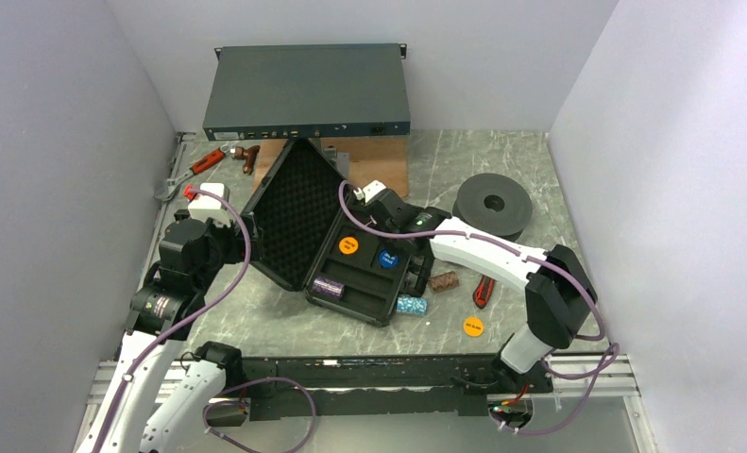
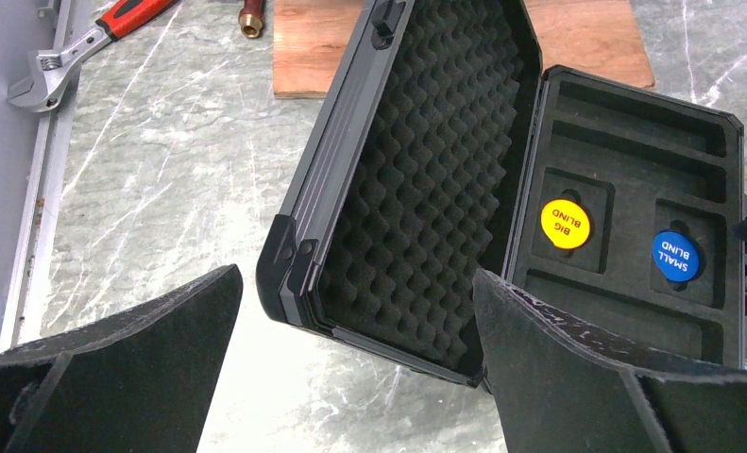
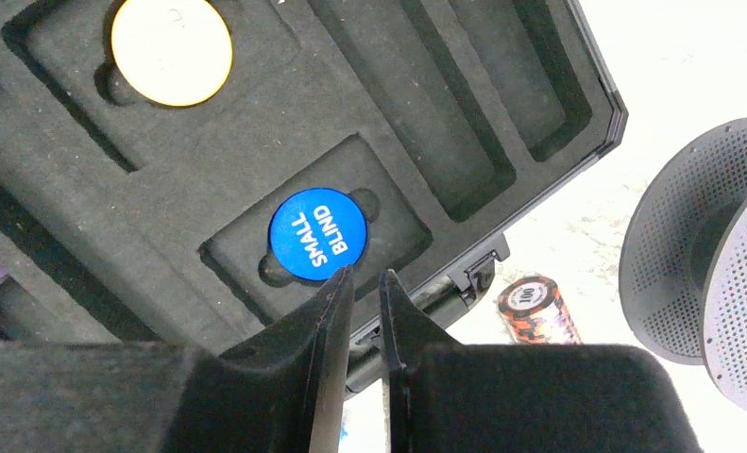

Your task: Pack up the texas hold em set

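Hovering my barely parted, empty right pincer (image 3: 366,276) over the blue disc (image 3: 317,234): likely light, stiff, slick; pinch its rim.

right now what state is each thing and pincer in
black case: open, lid up
big blind disc: in its recess
small blind disc: in its recess
purple chip roll: in a case slot
teal chip roll: loose on the table
brown chip roll: loose on the table
orange disc: loose on the table
left pincer: wide open, empty
right pincer: barely parted, empty
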`<state>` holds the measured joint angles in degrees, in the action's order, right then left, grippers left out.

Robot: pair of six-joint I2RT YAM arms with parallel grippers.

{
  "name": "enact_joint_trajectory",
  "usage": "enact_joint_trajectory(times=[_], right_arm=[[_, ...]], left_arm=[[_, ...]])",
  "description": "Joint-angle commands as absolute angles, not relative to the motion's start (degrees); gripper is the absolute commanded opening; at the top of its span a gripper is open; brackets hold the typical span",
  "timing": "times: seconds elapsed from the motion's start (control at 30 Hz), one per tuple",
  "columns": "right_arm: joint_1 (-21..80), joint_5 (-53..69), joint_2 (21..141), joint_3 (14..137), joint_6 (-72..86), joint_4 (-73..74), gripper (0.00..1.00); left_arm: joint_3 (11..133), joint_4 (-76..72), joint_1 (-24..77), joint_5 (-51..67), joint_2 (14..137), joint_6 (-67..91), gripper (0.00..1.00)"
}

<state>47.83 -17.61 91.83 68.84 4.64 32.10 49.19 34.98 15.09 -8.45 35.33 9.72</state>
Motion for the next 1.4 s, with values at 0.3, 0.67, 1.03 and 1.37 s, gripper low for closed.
enact_joint_trajectory(times=[0.3, 0.67, 1.03, 1.37], right_arm=[[48.1, -14.7, 82.1, 66.0, 10.5, 36.2, 0.36], [51.4, 7.2, 73.3, 61.4, 6.6, 41.2, 0.66], [57.7, 3.4, 76.5, 59.3, -0.3, 44.5, 0.73], [59.2, 6.5, 66.3, 51.5, -12.4, 38.1, 0.88]], left_arm=[[49.3, 33.7, 15.3, -8.8, 34.8, 9.1, 0.99], [49.4, 33.6, 15.0, -8.3, 34.6, 9.1, 0.99], [49.2, 33.5, 14.8, -8.1, 34.4, 9.2, 0.99], [49.1, 33.3, 14.9, -7.4, 34.0, 9.3, 0.99]])
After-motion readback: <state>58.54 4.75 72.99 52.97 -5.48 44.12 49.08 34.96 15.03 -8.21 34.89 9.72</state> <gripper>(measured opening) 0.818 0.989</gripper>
